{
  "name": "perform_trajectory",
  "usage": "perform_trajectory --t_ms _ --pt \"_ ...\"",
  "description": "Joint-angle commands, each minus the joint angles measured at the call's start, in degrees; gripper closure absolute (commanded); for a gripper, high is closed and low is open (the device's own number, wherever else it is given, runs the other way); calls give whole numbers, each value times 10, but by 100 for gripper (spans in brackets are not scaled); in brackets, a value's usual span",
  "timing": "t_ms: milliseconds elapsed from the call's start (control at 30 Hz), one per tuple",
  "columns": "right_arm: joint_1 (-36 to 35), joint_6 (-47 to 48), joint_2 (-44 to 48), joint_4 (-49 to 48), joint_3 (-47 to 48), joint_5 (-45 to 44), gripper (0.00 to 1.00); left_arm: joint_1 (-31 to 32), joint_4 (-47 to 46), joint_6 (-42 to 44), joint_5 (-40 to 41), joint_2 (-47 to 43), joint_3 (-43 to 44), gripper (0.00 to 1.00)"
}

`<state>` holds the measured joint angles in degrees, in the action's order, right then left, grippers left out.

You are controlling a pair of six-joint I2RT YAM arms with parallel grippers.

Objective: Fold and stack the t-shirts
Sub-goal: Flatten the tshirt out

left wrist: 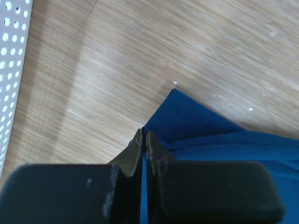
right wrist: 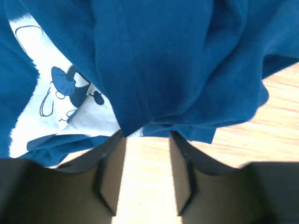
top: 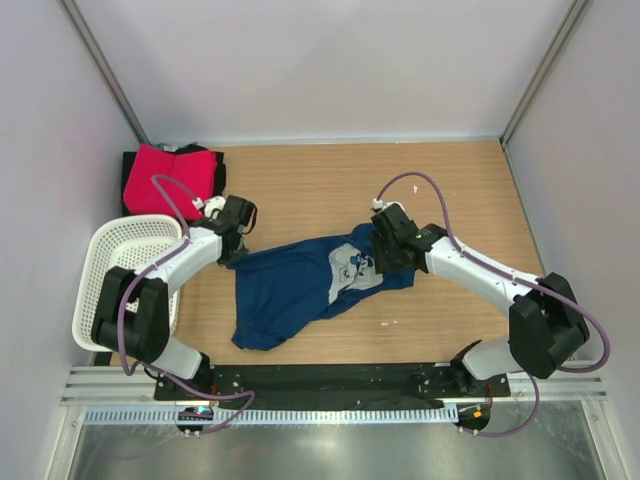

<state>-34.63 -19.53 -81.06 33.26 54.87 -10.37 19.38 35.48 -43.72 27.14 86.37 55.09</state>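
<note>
Shirt in work: dark navy blue cloth tee with a white cartoon chest print, lying rumpled on the light wooden table, between my two arms.
Left gripper: I see it at the shirt's far left corner, low over the wood.
Left fingers: pressed together. My wrist view shows a thin strip of blue cloth between them, so I read them as clamped on that corner of the navy tee.
Right gripper: sits at the shirt's right side, just beside the print.
Right fingers: apart, with bare wood showing between them. The folded blue hem hangs at their tips but is not pinched.
Other shirts: bright pink-red cloth tee lies in the table's far left corner, on top of a black cloth tee that shows along its right edge.
Basket: white perforated plastic basket stands at the table's left edge, next to my left arm and well apart from the navy tee.
</note>
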Motion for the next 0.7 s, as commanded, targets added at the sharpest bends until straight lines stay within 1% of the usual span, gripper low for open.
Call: perform_trajectory --t_ms 0,33,167,400,533,667 --pt "1 -2 33 2 15 -32 50 -4 -5 -18 6 -23 -8 100" --pt "1 2 39 8 28 -43 45 -4 -6 -18 7 -23 -11 100" --pt "1 13 54 3 52 -61 42 -3 -9 -19 5 -23 -17 100" --pt "1 20 2 -11 82 -58 42 -3 -16 -15 0 -16 -12 100" --pt "-2 21 -13 -21 88 -54 43 -4 -17 -9 2 -16 -10 100" --pt "-7 23 -10 -9 90 -49 43 -4 -18 -7 0 -16 -9 100"
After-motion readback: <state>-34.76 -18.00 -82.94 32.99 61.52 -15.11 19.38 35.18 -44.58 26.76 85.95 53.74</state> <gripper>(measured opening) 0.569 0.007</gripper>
